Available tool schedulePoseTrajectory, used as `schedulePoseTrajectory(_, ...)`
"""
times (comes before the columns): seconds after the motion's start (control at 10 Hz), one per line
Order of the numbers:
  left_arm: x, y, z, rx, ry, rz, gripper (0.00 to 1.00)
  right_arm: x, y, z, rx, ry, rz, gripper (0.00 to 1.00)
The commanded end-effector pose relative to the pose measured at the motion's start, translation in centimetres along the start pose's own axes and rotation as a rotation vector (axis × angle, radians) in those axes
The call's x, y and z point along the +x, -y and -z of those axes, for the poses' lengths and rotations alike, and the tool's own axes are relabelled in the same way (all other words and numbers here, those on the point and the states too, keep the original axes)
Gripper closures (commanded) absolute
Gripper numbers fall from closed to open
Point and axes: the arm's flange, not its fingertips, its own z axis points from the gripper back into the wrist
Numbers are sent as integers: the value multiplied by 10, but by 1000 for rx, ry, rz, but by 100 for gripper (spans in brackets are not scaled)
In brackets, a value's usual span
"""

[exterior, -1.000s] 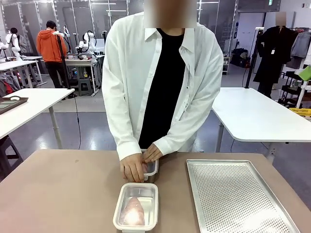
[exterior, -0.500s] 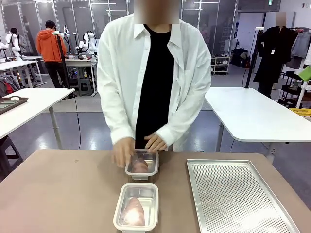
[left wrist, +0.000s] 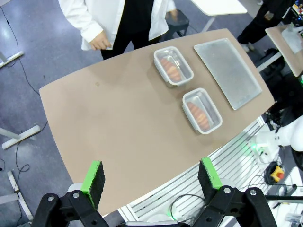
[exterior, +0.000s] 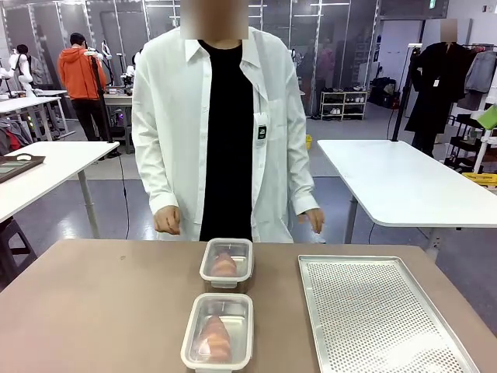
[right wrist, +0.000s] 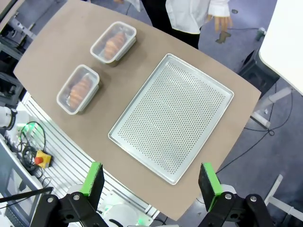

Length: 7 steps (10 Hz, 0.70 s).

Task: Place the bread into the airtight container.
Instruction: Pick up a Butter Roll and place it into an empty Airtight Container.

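Jaws of both grippers, left [left wrist: 150, 177] and right [right wrist: 150, 180], gape empty above the brown tabletop [exterior: 101, 311]; beside its perforated metal tray [exterior: 380, 315], two clear lidded containers [exterior: 218, 330] each hold bread [exterior: 215, 339].

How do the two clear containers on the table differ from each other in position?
The far container sits close to the table's far edge, by the person; the near container sits toward the robot's side. In the front view, the far container lies slightly further toward the perforated tray than the near container. Both are clear, rectangular, lidded, and each holds one bread.
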Motion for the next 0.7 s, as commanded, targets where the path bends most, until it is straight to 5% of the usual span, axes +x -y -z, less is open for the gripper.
schedulePoseTrajectory(0.0,0,0,-1,-16,0,20,0,1,0,-1,-6,-9,-4,0)
schedulePoseTrajectory(0.6,0,0,-1,-16,0,20,0,1,0,-1,-6,-9,-4,0)
